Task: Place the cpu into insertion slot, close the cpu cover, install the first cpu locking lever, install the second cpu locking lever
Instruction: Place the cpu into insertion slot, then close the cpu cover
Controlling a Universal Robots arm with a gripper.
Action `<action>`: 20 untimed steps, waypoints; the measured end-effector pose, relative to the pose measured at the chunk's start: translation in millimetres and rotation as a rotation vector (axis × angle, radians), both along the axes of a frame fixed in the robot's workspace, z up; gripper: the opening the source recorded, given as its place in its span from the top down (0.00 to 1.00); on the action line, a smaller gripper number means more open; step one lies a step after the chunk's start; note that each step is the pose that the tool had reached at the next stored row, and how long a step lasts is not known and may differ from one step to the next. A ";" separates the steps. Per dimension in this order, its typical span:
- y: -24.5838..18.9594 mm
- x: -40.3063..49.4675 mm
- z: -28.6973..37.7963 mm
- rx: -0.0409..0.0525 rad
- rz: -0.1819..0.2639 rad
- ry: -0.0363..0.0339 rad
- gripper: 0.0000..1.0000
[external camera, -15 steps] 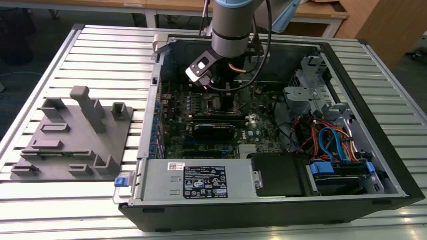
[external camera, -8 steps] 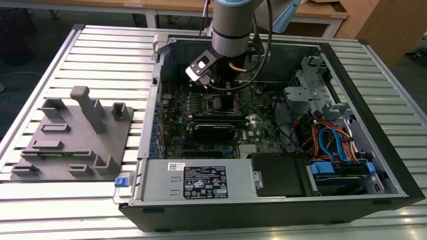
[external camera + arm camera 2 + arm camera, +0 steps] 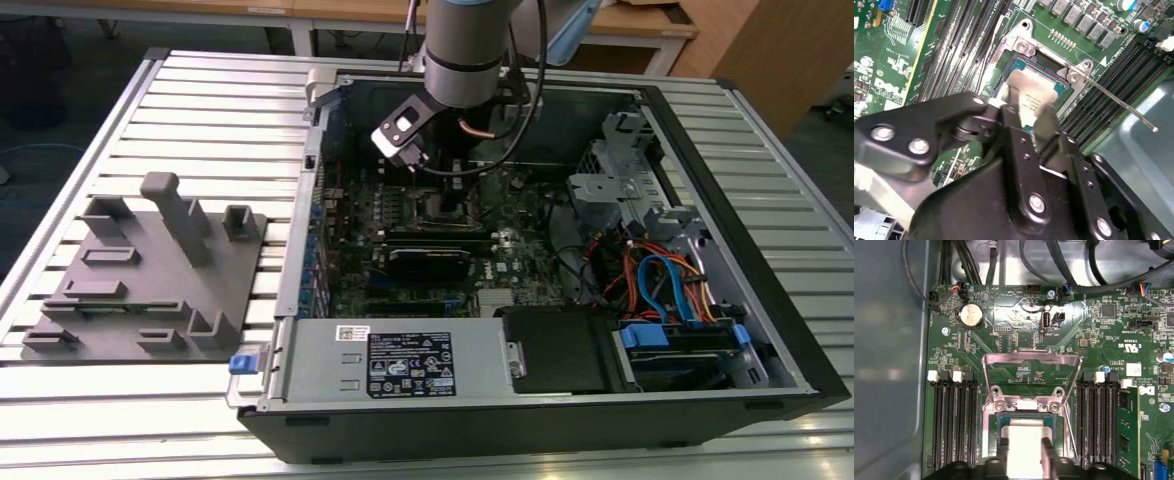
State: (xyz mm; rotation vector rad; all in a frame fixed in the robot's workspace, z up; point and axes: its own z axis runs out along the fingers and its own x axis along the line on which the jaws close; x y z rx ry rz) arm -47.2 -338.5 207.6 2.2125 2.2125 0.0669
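Cpu placement in hand, cover unshut.
Black gripper (image 3: pixel 1025 452), jaws closing above flat silver-grey square cpu (image 3: pixel 1029 95) at silver-rimmed dark insertion slot (image 3: pixel 1046 61); silver-frame cpu cover (image 3: pixel 1030 358) open.

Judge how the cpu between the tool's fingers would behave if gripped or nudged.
Probably stiff: the cpu is a flat metal-topped square. Likely slippery, since the tool meets only its thin edges. Unlikely to roll or tip; it lies flat over the insertion slot.
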 end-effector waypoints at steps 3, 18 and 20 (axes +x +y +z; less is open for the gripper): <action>0.0 0.0 2.4 0.0000 0.000 0.0000 0.70; 0.0 0.0 4.6 0.0000 -0.001 0.0029 0.90; 0.0 0.0 4.6 0.0000 -0.001 0.0030 0.90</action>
